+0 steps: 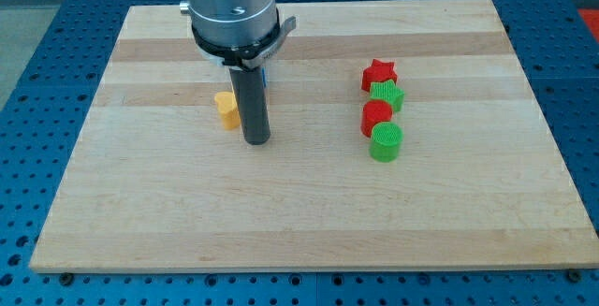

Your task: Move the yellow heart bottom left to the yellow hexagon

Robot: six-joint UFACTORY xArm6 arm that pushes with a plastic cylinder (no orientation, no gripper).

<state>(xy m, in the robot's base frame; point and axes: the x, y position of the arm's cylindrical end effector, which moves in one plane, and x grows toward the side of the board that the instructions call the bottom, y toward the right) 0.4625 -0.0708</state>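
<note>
Nearest the view's bottom, a broad band of bare pale wood is seen on the desk (281, 222), a light plank board set on a blue perforated surface (28, 278) that shows around its edges.

Further up, on the view's right, four small blocks are lined up in a short column running toward the view's top. Lowest is a green cylinder (386, 142); touching it from above is a red block (376, 116) whose shape cannot be made out for certain. Next a green block (387, 94), with a star-like outline, is seen, and at the far end a red star (378, 72). Each block is pressed against, or sits just beside, its neighbour.

Left of centre, my tip (256, 141) is planted on the wood at the lower end of the dark rod. Just beside the rod, on the view's left and slightly further up, a yellow block (226, 109) is found; its shape is partly hidden by the rod, so heart or hexagon cannot be told. Whether rod and block touch cannot be told either. A sliver of blue is glimpsed behind the rod.

No end effector jaws are fitted, so no spread or pinch can be reported.

Farthest up, the grey arm housing (230, 7) is seen above the rod.
</note>
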